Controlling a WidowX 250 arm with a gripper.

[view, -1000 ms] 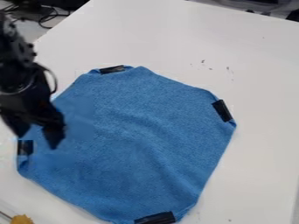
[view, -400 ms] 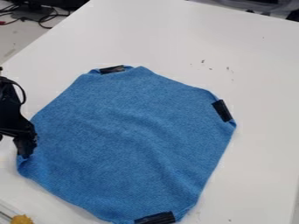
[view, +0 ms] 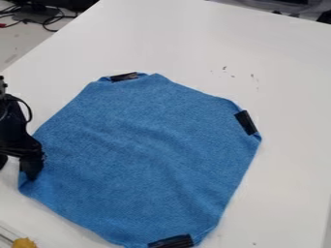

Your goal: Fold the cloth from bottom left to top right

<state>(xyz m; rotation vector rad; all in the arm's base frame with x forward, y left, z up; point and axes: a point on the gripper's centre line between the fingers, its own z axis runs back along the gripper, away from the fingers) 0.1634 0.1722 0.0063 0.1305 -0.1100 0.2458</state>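
The blue cloth (view: 139,150) lies spread out and unfolded in the middle and lower left of the camera view, resting on the white bench (view: 291,87). Its outline is roughly eight-sided, with short edges where the corners would be, and soft, shallow wrinkles run slantwise across its middle. One black strip (view: 123,77) sits at its top edge, another black strip (view: 246,122) at its right edge, and a third black strip (view: 172,241) at its bottom edge, close to the lower border of the view.

The black end effector (view: 16,173) is at the left border of the view, pointing down, with its two fingers apart. The finger nearer the middle of the view overlaps the left edge of the cloth, just above its lower left corner; whether it touches the fabric I cannot tell. The other finger is at the very border, partly cut off, with a bit of the white surface visible between the two.

A yellow-orange object (view: 24,243) is in the bottom left corner, near the cloth but apart from it. Small dark specks mark the bench beyond the cloth's upper right side, and black cables (view: 48,22) lie past the bench in the top left corner
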